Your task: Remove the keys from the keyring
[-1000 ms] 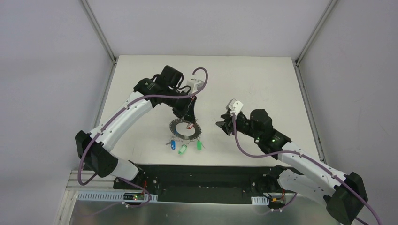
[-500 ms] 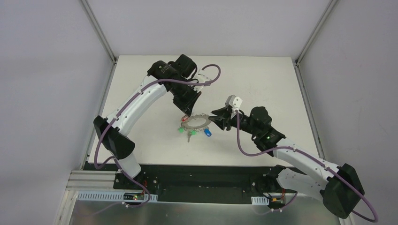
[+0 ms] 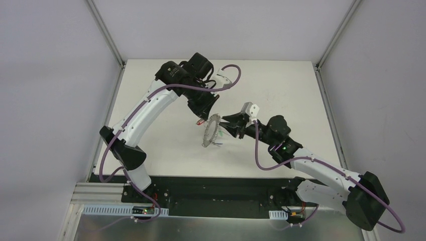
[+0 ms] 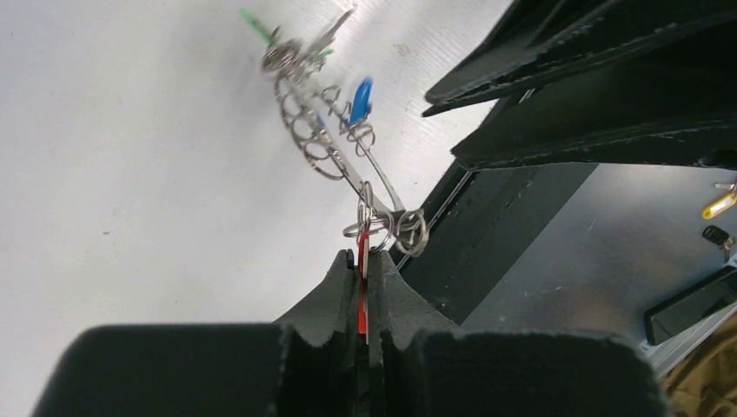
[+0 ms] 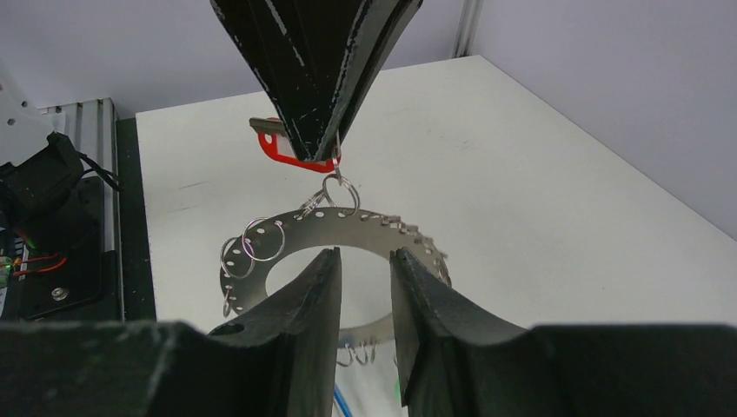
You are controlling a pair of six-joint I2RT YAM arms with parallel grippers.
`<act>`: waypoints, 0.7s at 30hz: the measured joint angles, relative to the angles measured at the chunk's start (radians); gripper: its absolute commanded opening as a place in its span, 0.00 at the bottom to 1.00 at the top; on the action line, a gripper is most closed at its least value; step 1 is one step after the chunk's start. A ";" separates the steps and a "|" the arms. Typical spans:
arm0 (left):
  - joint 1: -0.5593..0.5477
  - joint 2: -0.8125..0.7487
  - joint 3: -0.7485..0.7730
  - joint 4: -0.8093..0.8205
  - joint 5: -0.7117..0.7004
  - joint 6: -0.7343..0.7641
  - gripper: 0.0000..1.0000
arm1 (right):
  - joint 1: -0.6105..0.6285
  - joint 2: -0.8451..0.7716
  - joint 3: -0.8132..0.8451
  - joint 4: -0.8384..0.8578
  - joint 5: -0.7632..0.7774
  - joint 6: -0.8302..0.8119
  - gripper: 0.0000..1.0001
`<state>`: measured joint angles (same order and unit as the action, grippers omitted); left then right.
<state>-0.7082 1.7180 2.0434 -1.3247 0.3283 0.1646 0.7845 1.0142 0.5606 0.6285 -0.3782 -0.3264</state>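
My left gripper is shut on the red key and holds it above the table. The grey keyring hangs from that key by a small wire loop, tilted on edge. A blue key and a green key dangle from its low side. In the right wrist view the red key sits in the left gripper's fingers, with the keyring below. My right gripper is open, its fingertips right by the ring's hole; I cannot tell if they touch it.
The white table has metal rails along both sides. A black base strip runs along its near edge, with the arm bases and cables on it. The left arm's purple cable loops above the ring.
My left gripper has lifted the keyring off the table by the red key, so the ring now hangs tilted. My right gripper has moved left, up to the ring.
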 measured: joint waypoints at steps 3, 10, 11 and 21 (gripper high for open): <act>-0.025 0.002 0.000 0.000 -0.001 0.015 0.00 | 0.000 0.001 0.000 0.003 -0.006 -0.007 0.32; -0.043 0.014 0.002 0.003 -0.006 0.011 0.00 | 0.000 0.003 0.000 0.000 -0.043 0.000 0.30; -0.043 0.017 0.002 0.003 -0.006 0.010 0.00 | 0.000 0.004 0.000 0.000 -0.047 0.001 0.30; -0.043 0.021 0.002 -0.002 -0.032 -0.040 0.00 | 0.000 0.004 0.000 -0.042 -0.046 -0.008 0.32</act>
<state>-0.7513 1.7390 2.0453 -1.3262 0.2958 0.1242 0.7845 1.0183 0.5610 0.5861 -0.4240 -0.3347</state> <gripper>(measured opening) 0.032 0.315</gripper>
